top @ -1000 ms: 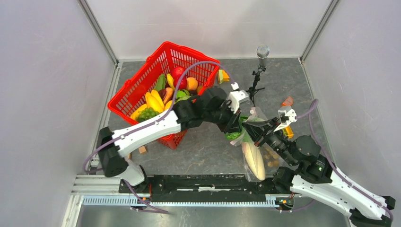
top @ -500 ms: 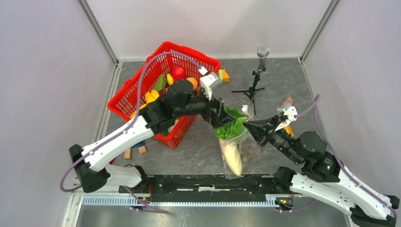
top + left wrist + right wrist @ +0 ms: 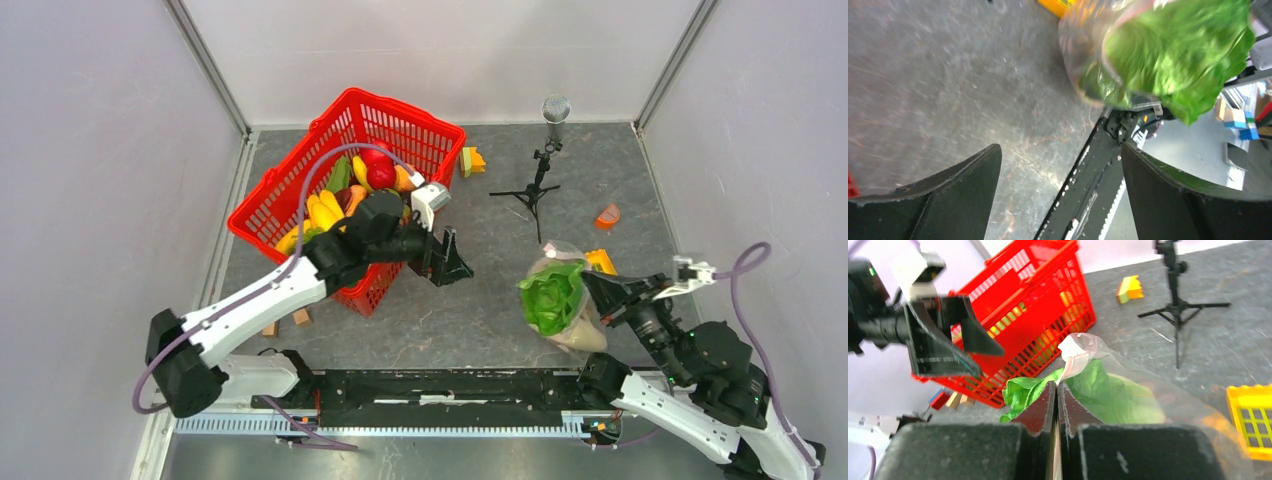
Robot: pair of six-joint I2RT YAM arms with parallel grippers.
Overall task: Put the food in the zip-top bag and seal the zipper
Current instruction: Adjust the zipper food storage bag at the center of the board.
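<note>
The clear zip-top bag (image 3: 585, 322) hangs at the right with leafy green lettuce (image 3: 552, 294) in its mouth and a cream-white vegetable (image 3: 584, 338) lower inside. My right gripper (image 3: 592, 281) is shut on the bag's edge; in the right wrist view its jaws (image 3: 1056, 386) pinch the pale pink zipper strip (image 3: 1074, 359) beside the lettuce (image 3: 1118, 396). My left gripper (image 3: 452, 262) stands open and empty by the red basket (image 3: 290, 180), apart from the bag. In the left wrist view its fingers (image 3: 950, 187) spread wide over the floor, with the lettuce (image 3: 1173, 55) ahead. Bananas (image 3: 325, 212) and a red fruit (image 3: 380, 173) lie in the basket.
A microphone tripod (image 3: 540, 185) stands behind the bag. A small yellow crate (image 3: 601, 261) sits just beyond the bag, an orange piece (image 3: 607, 215) farther back right, a yellow-green block (image 3: 471, 160) beside the basket. Small wooden blocks (image 3: 300, 317) lie at the basket's near corner.
My left gripper opened, let go of the lettuce and drew back left toward the basket. My right arm pulled the bag, with the lettuce in it, to the right.
</note>
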